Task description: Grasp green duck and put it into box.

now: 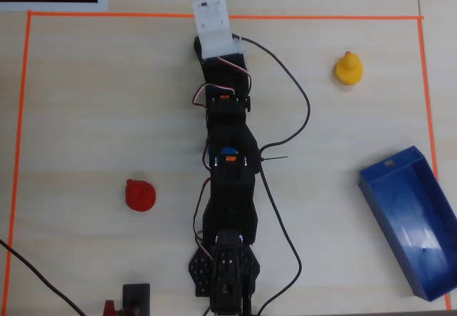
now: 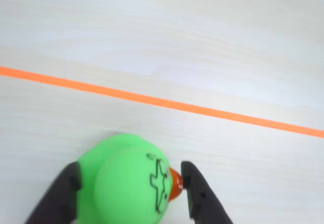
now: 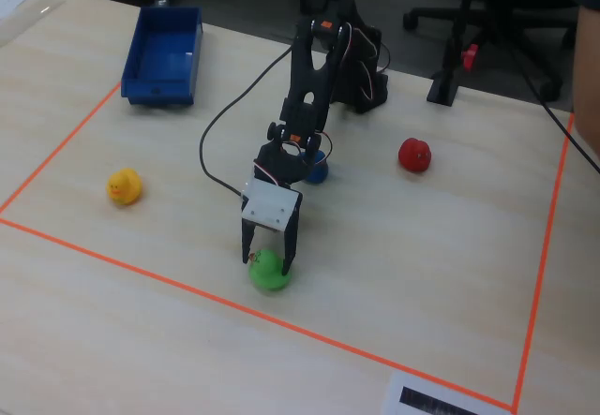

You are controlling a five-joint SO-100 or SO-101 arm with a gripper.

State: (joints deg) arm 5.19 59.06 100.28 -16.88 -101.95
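The hand (image 2: 129, 186) is seen lowered around the green duck (image 2: 129, 183), its two black fingers (image 2: 195, 191) spread to either side of it. In the wrist view one finger lies against the beak side; whether the other is pressing the body cannot be told, so a firm pinch is not confirmed. In the fixed view the hand (image 3: 265, 258) is shown tilted well away from straight down over the green duck (image 3: 269, 271), which sits on the tabletop (image 3: 422, 274) just inside the nearer line of orange tape (image 2: 152, 100).

The task is judged to be at its grasping step: the duck is bracketed but not lifted, and closing, lifting, carrying and releasing are left. The box (image 3: 161, 55) is found well apart from the green duck, at the far left corner of the taped square, and is seen empty in the overhead view (image 1: 421, 220).

The green duck is smooth, glossy and rounded, with a small orange-red beak and a drawn cross-shaped eye. The box is rigid blue plastic, rectangular, with low walls. The tabletop is pale wood grain, matte. A yellow duck (image 3: 124, 186) and a red rounded object (image 3: 413, 155) are also seen, both apart from the green duck.
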